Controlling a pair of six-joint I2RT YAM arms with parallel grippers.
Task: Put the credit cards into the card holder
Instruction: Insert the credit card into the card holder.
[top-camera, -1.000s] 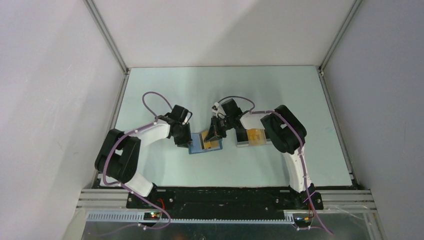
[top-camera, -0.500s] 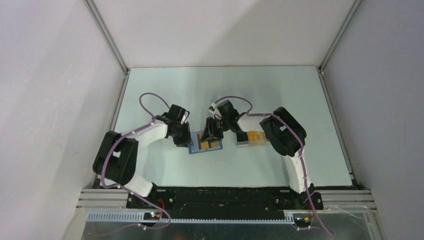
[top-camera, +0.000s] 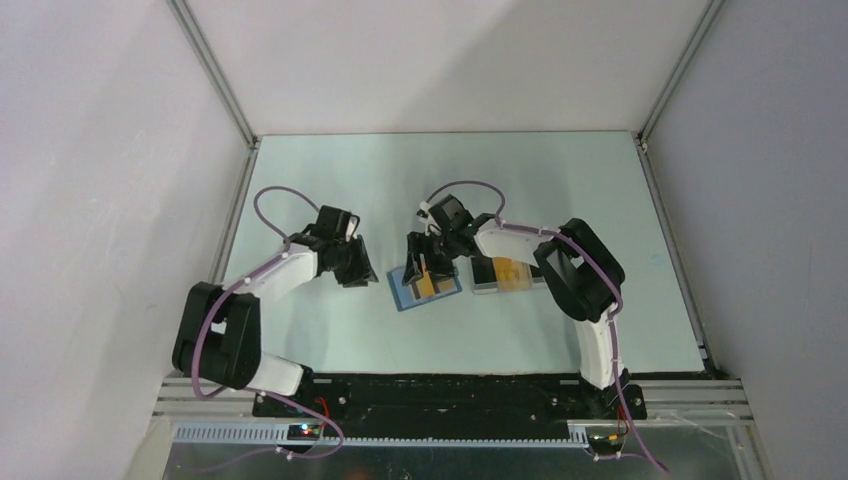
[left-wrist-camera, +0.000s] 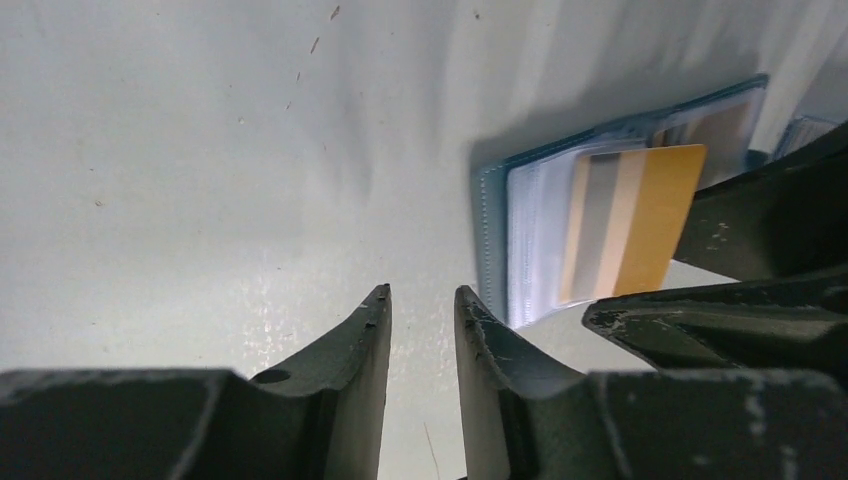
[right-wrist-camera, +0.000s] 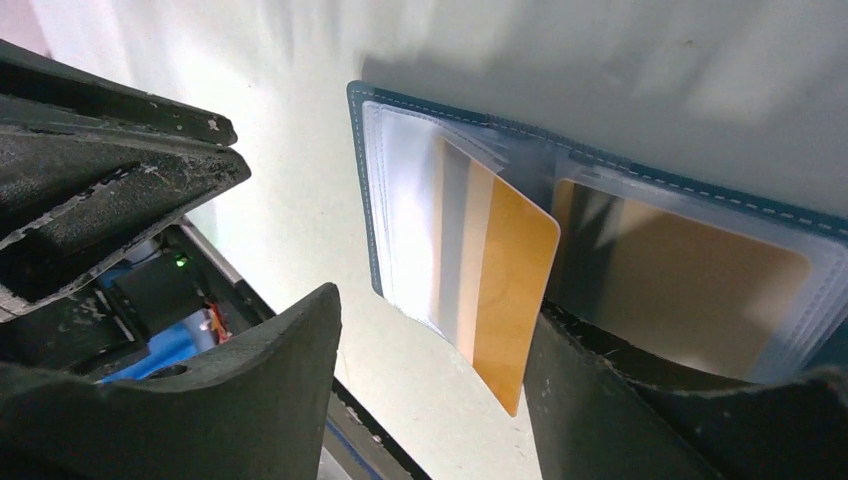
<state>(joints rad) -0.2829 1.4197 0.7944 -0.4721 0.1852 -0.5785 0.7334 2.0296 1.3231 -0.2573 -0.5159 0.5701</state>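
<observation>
The blue card holder (top-camera: 443, 297) lies open on the table between both arms. A yellow-orange credit card (right-wrist-camera: 510, 300) with a grey stripe sits partly inside a clear pocket on the left page, its right end sticking out. Another card (right-wrist-camera: 690, 290) shows behind the plastic of the right page. My right gripper (top-camera: 425, 266) hangs over the holder, open, its jaws (right-wrist-camera: 435, 330) astride the card's free end without gripping it. My left gripper (top-camera: 360, 272) stands just left of the holder (left-wrist-camera: 500, 240), jaws a narrow gap apart (left-wrist-camera: 422, 295) with only table between them.
A clear plastic tray (top-camera: 478, 287) holding a yellow card (top-camera: 515, 272) and a dark card (top-camera: 484, 270) stands right of the holder, under the right forearm. White walls close in the table on both sides and at the back.
My right gripper has gone from shut to open, letting go of the yellow card in the holder. The left arm has drawn back to the left, off the holder, which has turned slightly.
</observation>
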